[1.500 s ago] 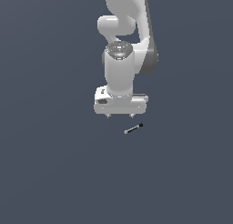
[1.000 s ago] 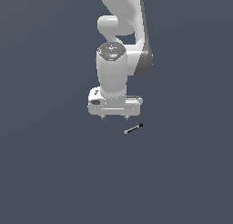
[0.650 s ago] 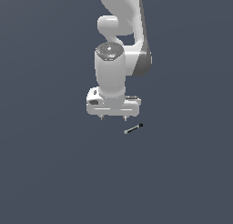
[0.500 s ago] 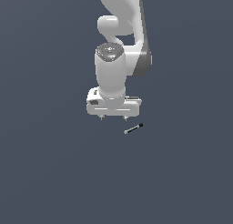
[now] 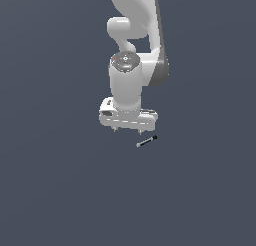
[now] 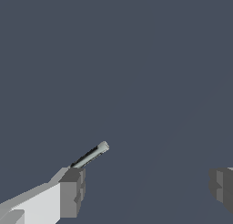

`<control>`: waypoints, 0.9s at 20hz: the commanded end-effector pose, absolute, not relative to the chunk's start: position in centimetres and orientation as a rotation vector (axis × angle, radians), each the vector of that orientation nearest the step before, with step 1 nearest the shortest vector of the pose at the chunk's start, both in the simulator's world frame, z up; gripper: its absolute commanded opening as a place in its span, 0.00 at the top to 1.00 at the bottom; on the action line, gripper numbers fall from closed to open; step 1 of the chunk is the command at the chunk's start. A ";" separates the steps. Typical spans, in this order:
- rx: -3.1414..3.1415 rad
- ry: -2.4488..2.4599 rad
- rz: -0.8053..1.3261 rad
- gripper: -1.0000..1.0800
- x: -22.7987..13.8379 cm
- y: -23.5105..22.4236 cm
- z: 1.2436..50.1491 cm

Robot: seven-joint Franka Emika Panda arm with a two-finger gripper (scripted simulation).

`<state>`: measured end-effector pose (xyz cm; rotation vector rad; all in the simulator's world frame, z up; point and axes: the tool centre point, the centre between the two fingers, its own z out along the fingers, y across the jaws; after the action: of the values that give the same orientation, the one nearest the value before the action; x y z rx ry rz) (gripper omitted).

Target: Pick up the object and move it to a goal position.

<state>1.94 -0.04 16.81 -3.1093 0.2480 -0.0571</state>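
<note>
The object is a tiny thin rod (image 5: 146, 141) with a light grey shaft and a black end, lying on the dark floor just in front of the hand, toward the exterior view's right. My gripper (image 5: 128, 131) hangs above the floor beside it, jaws wide open and empty. In the wrist view the rod (image 6: 91, 155) lies close to one fingertip (image 6: 72, 191), partly hidden behind it; the other fingertip (image 6: 221, 186) is far from it. The rod is not between the fingers.
The white arm (image 5: 135, 50) rises behind the hand toward the top of the exterior view. A flat dark grey-blue floor (image 5: 60, 190) spreads all around. No goal marker shows.
The hand has shifted slightly toward the exterior view's left and turned a little. The rod has not moved. The jaws stay open.
</note>
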 end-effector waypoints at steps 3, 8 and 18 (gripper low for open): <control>-3.096 0.363 -0.050 0.04 1.8 0.9 15.9; -3.070 0.532 -0.039 0.04 1.5 2.1 14.6; -2.989 0.883 -0.019 0.04 0.6 4.7 11.9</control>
<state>0.77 4.33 12.31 -3.0043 0.8283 -0.0214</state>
